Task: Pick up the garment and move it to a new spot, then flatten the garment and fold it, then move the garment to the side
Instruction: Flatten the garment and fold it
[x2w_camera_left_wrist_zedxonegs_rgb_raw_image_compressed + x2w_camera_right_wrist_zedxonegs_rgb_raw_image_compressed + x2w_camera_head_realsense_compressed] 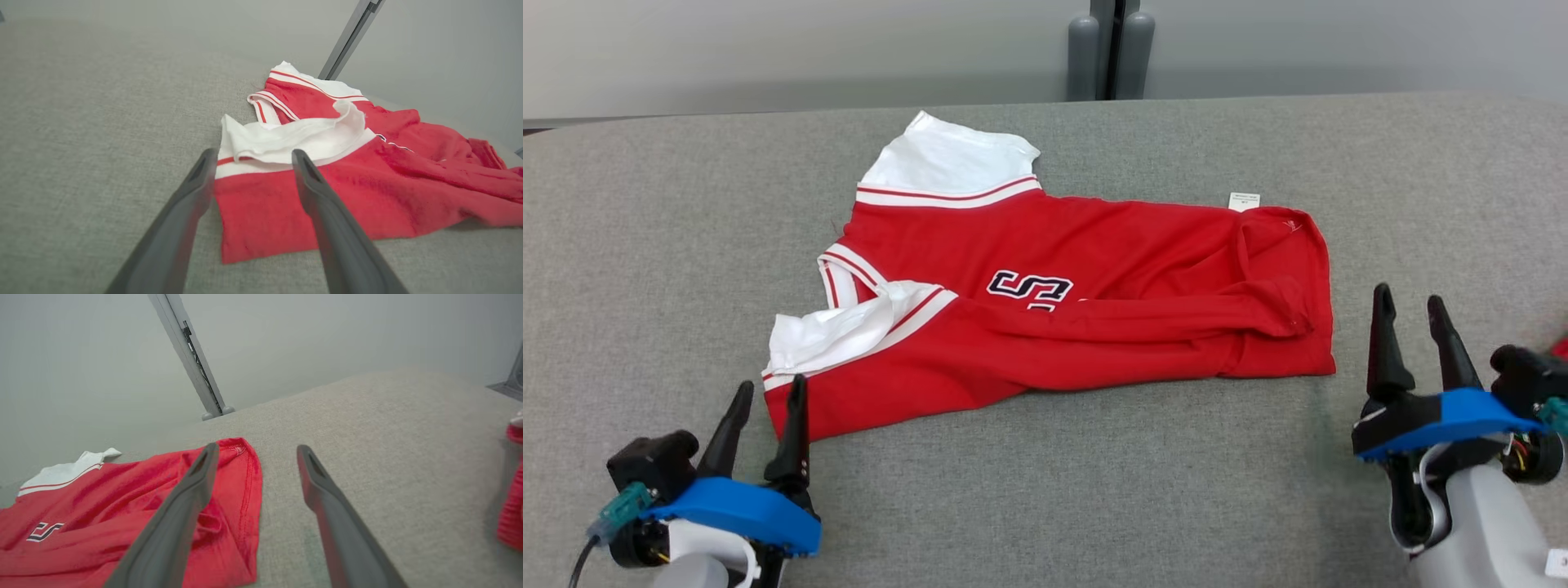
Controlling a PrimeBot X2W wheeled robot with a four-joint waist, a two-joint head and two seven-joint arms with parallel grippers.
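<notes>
Grey woven cloth covers the table point(645, 245), and about the middle of it lies the red garment point(1094, 327), a jersey with white sleeves. It is doubled over along its length but rumpled: the near sleeve is bunched and a ridge runs across the body.

The left gripper point(772, 382) stands just beside the garment's near sleeve-end corner, fingers spread and holding nothing. The right gripper point(1408, 294) stands just beside its hem end, likewise spread and empty.

I'd judge the folding part done. To do it well, each gripper should pinch both layers at its own corner and pull gently outward to take out the ridge. Then both should carry the ends over together so the edges meet.

Counted:
- one garment, with two white sleeves
- one white label point(1244, 200) at the garment's far hem corner
- two grippers
- one red thing point(1560, 347) beyond the right gripper, too cropped to name
</notes>
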